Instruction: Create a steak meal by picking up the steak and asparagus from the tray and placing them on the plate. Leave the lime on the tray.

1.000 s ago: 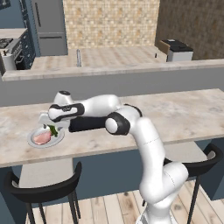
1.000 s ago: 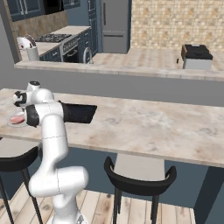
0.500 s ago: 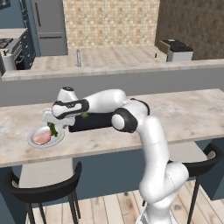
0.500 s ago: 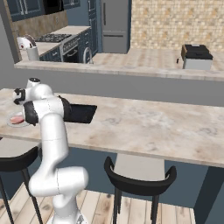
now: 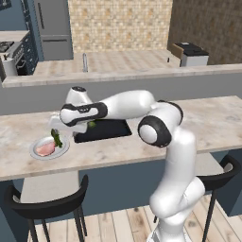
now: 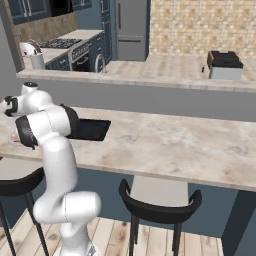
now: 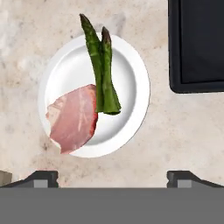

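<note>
The round white plate [image 7: 131, 83] lies on the counter right below my gripper [image 7: 113, 178]. The pink steak [image 7: 72, 118] rests on one side of the plate, and two green asparagus stalks [image 7: 101, 70] lie beside it, their tips reaching past the rim. My fingers stand wide apart and open with nothing between them. From the left base view the gripper [image 5: 60, 128] hovers just over the plate [image 5: 35, 152], with the steak [image 5: 46, 149] and asparagus [image 5: 56, 138] on it. The black tray [image 5: 106, 131] sits to the plate's right. A small green lime [image 5: 92, 124] peeks out by my hand.
A raised back ledge [image 5: 142, 75] runs behind the counter, with a faucet [image 5: 85, 61] and a toaster [image 5: 189, 53] beyond it. Dark stools [image 5: 47, 208] stand under the counter's front edge. Bare marble counter [image 6: 175, 145] stretches to the right of the tray [image 6: 92, 130].
My hand has lifted a little above the plate and the fingers have spread slightly wider. The asparagus stays lying on the plate beside the steak.
</note>
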Tool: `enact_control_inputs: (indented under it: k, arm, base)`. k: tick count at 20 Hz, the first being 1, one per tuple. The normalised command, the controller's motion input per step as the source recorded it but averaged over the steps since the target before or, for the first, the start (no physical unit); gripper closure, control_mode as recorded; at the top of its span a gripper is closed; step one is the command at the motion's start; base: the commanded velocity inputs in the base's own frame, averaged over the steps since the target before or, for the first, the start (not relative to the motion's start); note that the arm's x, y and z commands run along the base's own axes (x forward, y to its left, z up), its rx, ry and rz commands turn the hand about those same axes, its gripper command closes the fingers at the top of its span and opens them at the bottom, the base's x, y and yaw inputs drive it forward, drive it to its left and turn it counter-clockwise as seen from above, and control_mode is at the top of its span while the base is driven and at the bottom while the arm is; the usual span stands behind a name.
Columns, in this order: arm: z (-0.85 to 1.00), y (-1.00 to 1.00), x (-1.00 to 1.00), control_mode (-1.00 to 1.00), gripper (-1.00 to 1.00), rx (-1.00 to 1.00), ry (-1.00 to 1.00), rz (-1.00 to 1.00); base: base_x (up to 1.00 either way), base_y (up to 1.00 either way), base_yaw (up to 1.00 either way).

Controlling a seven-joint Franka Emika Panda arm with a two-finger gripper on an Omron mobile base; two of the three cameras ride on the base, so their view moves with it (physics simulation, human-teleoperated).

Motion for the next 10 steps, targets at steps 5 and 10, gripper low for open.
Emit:
enact_control_inputs:
  k: [5,10]
  arm:
    - [0.52,-0.64,-0.74,-1.00,-1.00,0.00,0.00,0.00]
    - [0.48,-0.81,-0.44,-1.00,-1.00,0.00,-0.05,0.00]
  base:
    - [0.00,0.00,0.00]
    - [0.00,0.00,0.00]
